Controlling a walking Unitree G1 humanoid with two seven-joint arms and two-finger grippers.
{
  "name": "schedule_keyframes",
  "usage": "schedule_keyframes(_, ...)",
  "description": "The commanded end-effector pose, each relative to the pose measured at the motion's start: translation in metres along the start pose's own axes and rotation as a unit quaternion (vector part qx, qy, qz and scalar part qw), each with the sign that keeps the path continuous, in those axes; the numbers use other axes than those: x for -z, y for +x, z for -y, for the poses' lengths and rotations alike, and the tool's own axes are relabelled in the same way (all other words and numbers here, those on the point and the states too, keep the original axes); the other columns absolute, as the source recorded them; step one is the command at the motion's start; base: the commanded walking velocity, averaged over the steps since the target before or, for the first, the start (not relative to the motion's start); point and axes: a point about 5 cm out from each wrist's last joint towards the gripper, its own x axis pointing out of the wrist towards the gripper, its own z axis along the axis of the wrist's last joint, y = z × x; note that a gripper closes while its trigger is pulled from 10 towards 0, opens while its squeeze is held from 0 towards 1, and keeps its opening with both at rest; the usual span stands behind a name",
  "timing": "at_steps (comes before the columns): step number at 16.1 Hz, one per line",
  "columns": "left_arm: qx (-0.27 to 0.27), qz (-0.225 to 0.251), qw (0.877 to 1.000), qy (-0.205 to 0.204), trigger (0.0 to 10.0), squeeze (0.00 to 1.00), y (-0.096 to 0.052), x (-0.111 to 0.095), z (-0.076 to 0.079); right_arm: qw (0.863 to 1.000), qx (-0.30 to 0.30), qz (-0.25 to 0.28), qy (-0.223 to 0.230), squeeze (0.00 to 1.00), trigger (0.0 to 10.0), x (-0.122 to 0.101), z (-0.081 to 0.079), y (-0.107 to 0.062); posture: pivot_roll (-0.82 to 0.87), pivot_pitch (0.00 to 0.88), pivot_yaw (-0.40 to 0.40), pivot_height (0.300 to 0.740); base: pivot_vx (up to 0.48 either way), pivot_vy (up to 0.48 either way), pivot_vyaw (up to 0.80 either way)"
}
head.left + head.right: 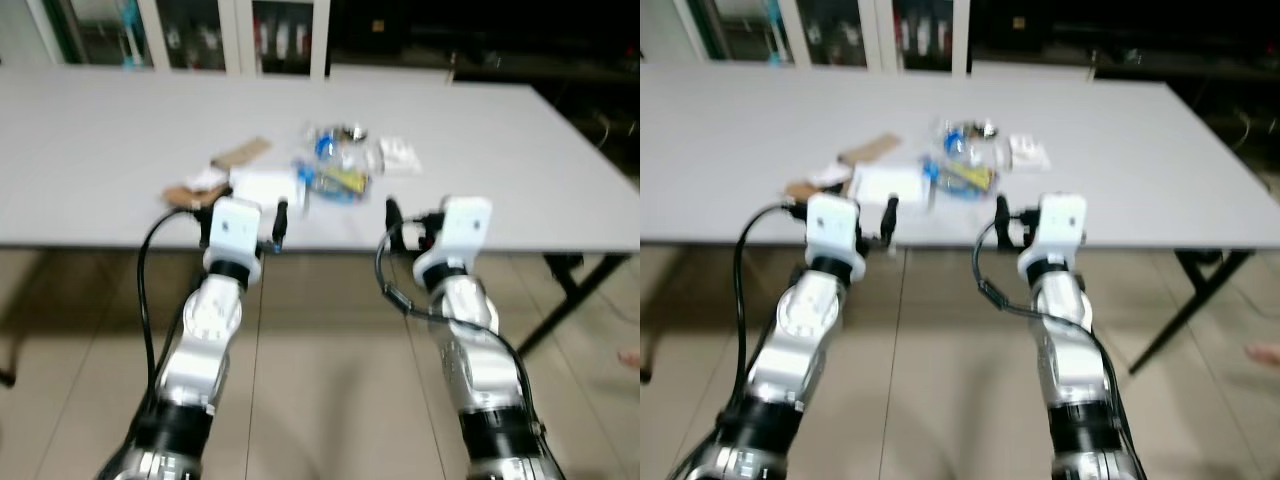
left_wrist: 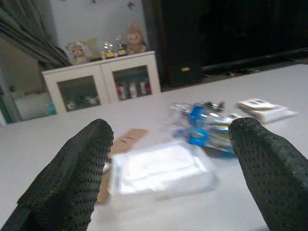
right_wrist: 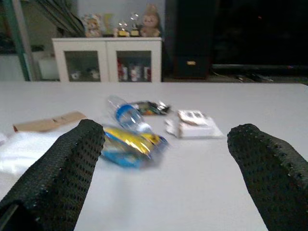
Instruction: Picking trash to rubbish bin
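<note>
Both arms reach forward toward the near edge of a grey worktop (image 1: 100,130). Left gripper (image 1: 245,222) sits at the near edge, just in front of the trash; jaws open, nothing between them. In the left wrist view its two fingers (image 2: 72,173) stand wide apart, framing the clear tray (image 2: 161,171). Right gripper (image 1: 410,222) is also at the near edge, to the right of the pile; jaws open and empty, fingers (image 3: 62,168) spread in the right wrist view.

Trash lies in a loose cluster near the middle of the worktop's near edge. Clear plastic tray (image 1: 265,187) closest to the edge, right ahead of the left gripper. Cardboard strip (image 1: 240,153) behind it toward the left, with a brown scrap (image 1: 182,193) and some white paper (image 1: 207,179) at its near-left end. Blue-yellow wrapper (image 1: 335,183) just right of the tray, touching or nearly so. Clear bottle (image 1: 325,148) with a blue label behind the wrapper, lying on its side. Shiny foil wrapper (image 1: 345,131) beyond the bottle. White packet (image 1: 398,154) at the right end of the cluster, flat.

White cabinet (image 2: 103,82) with glass doors past the far edge, with small figures (image 2: 103,45) on top. Tiled floor (image 1: 330,380) under the arms. Eye views are slightly blurred.
</note>
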Motion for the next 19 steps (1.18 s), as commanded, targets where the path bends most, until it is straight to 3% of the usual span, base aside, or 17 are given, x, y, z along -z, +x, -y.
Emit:
schedule_keyframes(1, -0.008, -0.001, 1.0, 0.006, 10.0, 0.0, 0.0005, -0.0004, -0.008, 1.0, -0.015, 0.007, 0.006, 0.0, 10.0, -0.0043, -0.0095, 0.0022, 0.0, 0.042, -0.038, 0.74, 0.48, 0.0, 0.0)
schedule_keyframes(16, -0.012, 0.009, 1.0, 0.006, 10.0, 0.0, 0.0017, -0.0056, -0.0081, 1.0, -0.019, 0.004, 0.004, 0.0, 10.0, -0.0035, -0.0089, 0.0022, 0.0, 0.045, -0.04, 0.74, 0.48, 0.0, 0.0)
schedule_keyframes(19, -0.014, 0.018, 1.0, 0.003, 10.0, 0.0, 0.0019, -0.0072, -0.0087, 1.0, -0.018, 0.004, 0.004, 0.0, 10.0, -0.0034, -0.0087, 0.0023, 0.0, 0.045, -0.04, 0.74, 0.081, 0.0, 0.0)
